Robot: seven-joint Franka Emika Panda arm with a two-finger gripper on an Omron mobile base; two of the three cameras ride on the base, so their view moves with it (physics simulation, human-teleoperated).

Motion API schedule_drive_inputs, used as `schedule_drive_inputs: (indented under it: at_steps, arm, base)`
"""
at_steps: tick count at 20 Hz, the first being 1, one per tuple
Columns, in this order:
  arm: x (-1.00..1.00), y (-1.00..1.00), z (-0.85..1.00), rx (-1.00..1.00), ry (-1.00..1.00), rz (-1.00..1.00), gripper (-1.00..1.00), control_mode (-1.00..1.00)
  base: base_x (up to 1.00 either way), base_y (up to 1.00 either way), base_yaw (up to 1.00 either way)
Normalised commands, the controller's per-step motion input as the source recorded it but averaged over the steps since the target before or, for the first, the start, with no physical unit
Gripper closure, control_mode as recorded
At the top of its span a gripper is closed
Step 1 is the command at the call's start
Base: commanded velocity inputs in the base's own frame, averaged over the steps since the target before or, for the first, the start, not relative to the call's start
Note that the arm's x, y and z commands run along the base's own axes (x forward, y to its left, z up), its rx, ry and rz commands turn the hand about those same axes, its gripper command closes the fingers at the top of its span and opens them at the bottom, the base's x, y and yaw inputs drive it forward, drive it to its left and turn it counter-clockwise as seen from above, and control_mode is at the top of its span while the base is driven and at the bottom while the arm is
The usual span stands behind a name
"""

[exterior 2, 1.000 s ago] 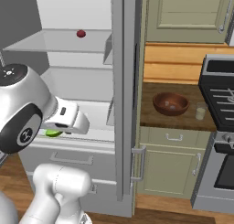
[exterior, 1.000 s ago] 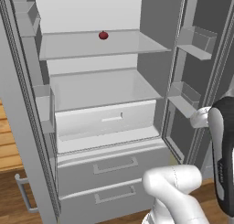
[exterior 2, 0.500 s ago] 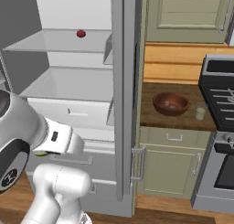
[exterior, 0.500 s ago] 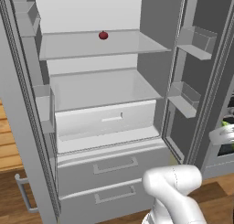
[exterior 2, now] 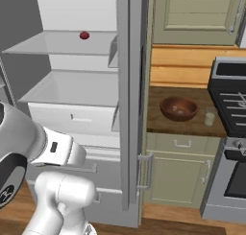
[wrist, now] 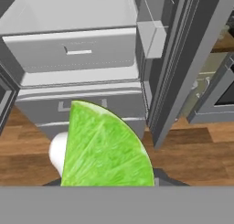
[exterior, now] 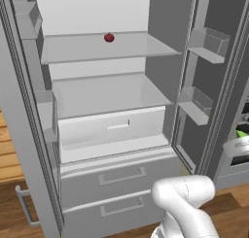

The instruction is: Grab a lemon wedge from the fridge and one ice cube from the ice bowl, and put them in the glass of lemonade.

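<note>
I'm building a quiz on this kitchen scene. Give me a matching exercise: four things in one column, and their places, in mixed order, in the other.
Things:
1. small red round fruit
2. yellow-green lemon wedge
3. wide reddish-brown wooden ice bowl
4. small pale yellowish glass of lemonade

Places:
A. on the dark counter, between the fridge and the glass
B. on the upper fridge shelf
C. on the counter beside the stove
D. close up in the hand view, held in the gripper

Pairs: 1-B, 2-D, 3-A, 4-C
</note>
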Motion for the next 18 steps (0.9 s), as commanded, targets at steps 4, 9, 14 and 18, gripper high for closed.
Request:
schedule_drive_inputs:
  at_steps: [4,9,14,18]
  arm:
    - [0.00,0.00,0.00,0.00,0.00,0.00,1.00,1.00]
    - [0.00,0.00,0.00,0.00,0.00,0.00,1.00,1.00]
    - [0.00,0.00,0.00,0.00,0.00,0.00,1.00,1.00]
    - [0.00,0.00,0.00,0.00,0.00,0.00,1.00,1.00]
  base:
    - [-0.02,-0.01,-0.14]
    - [-0.02,-0.28,-0.29]
    - [-0.03,-0.51,-0.46]
    - [0.00,-0.78,-0.57]
